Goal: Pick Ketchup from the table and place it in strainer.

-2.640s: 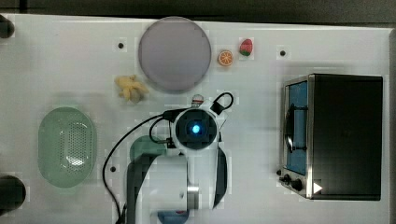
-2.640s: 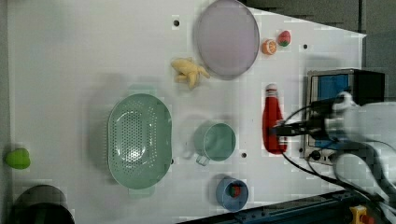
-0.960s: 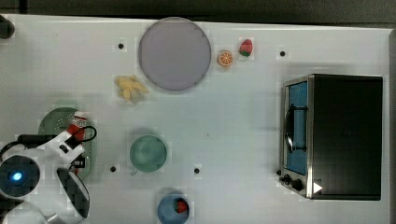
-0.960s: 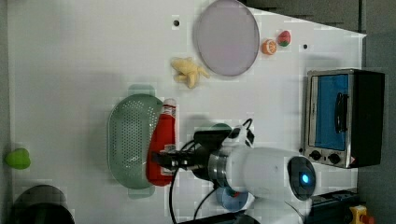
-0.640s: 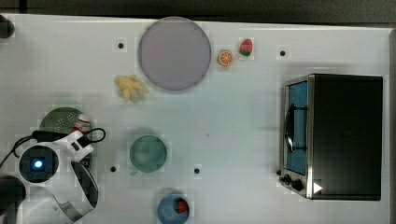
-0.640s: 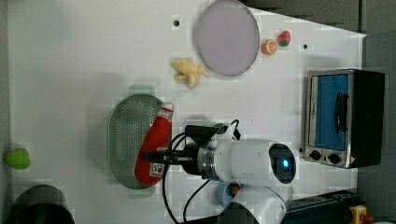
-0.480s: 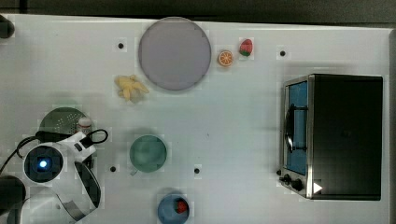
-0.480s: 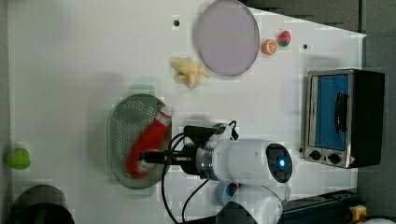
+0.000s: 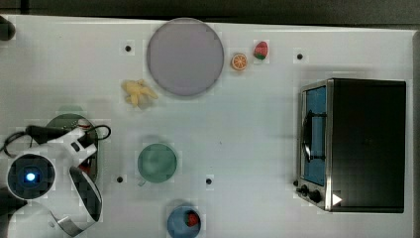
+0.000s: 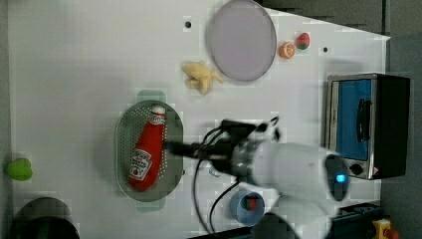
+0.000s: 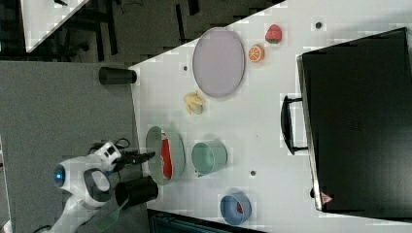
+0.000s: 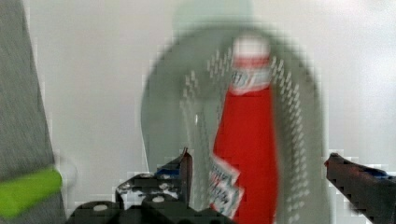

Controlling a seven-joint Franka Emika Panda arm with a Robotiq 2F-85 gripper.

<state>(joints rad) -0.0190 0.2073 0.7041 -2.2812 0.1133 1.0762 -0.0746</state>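
The Ketchup [image 10: 147,154], a red bottle with a white cap, lies lengthwise inside the mint-green strainer [image 10: 121,144] on the white table [image 10: 74,59]. In the left view my gripper [image 10: 171,147] reaches in over the strainer's right rim, its fingertips at the bottle's edge. Through the wrist camera the Ketchup [image 12: 247,126] rests free in the strainer [image 12: 299,121], and my gripper [image 12: 259,158] is open, one dark finger on either side above it. In the right view the gripper [image 11: 145,156] points at the strainer [image 11: 155,145] from beyond the table edge.
A teal cup [image 9: 157,162] stands close to the strainer. Farther off are a grey-lilac plate [image 10: 241,40], a yellow toy [image 10: 201,77], a blue bowl [image 10: 247,205], a toaster oven [image 10: 366,127], a green object [image 10: 19,169] and a dark cylinder [image 10: 45,219].
The gripper carried the Ketchup over the strainer, tipped it down and let go. The bottle now lies in the strainer and the gripper has drawn back toward the left view's right.
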